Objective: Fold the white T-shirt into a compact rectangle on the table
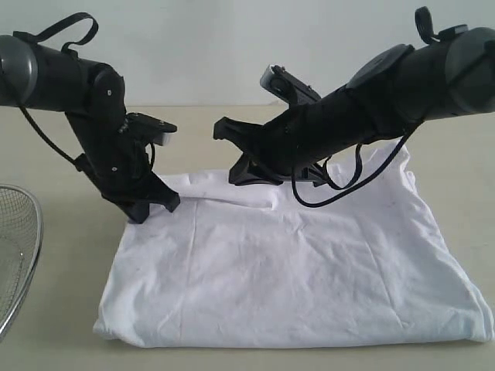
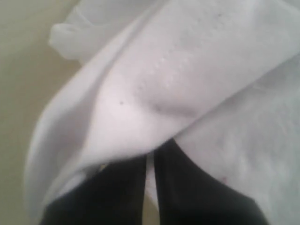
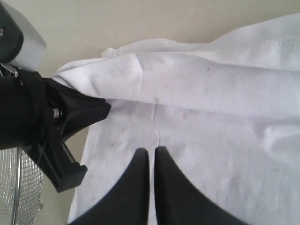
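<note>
Mid-fold, seemingly: left gripper (image 2: 150, 157) pinches the white T-shirt (image 1: 294, 270) edge draped over its tips, while right gripper (image 3: 151, 152) shows jaws pressed together above the cloth. Next, lift evenly.

**Setting, as we record it.**
- Wall (image 1: 201, 46): plain, pale grey-white and unmarked. It spans the whole rear of the exterior view.
- Table (image 1: 46, 154): pale beige top. Its far edge shows as a straight line beneath the wall.
- Wire-mesh basket (image 1: 17, 255): round and metal, cut off by the left edge of the view.
- Light: soft and even, with faint shadows. We judge it comes from above, but the haze leaves us unsure.
</note>
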`<state>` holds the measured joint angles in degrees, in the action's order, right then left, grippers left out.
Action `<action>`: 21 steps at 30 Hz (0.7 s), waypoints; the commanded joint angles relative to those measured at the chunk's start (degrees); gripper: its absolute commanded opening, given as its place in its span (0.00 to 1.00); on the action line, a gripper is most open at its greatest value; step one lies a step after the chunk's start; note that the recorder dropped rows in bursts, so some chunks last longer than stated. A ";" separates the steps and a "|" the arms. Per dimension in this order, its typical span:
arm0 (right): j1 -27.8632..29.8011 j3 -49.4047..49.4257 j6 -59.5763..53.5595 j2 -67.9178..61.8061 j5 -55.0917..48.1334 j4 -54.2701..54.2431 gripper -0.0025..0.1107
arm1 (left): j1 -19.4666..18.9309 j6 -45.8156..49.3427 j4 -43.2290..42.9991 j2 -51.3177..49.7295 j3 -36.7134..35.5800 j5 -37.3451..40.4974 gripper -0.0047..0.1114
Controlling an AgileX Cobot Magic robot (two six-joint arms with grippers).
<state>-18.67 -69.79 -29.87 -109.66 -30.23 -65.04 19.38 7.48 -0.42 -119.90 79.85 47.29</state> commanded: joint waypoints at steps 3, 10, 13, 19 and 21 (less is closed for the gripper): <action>0.37 0.13 -0.80 0.40 0.19 0.33 0.02 | -1.08 -2.36 -2.73 0.51 0.14 0.89 0.08; 0.37 0.13 2.18 0.40 3.36 7.63 0.02 | -2.02 -4.38 -6.53 2.51 0.14 0.13 0.08; 0.37 0.13 2.34 0.40 2.85 7.93 0.02 | -3.54 -5.41 -6.10 3.01 0.14 -0.44 0.08; 2.52 0.13 2.33 0.40 2.20 10.63 0.02 | -4.02 -3.39 -0.81 4.62 0.14 1.74 0.08; 4.47 0.13 2.44 0.40 1.93 12.11 0.02 | -4.02 0.25 4.40 6.06 0.14 1.52 0.08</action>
<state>-16.89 -69.79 -27.76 -109.66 -27.92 -55.38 15.33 4.17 -2.64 -116.17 79.85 48.68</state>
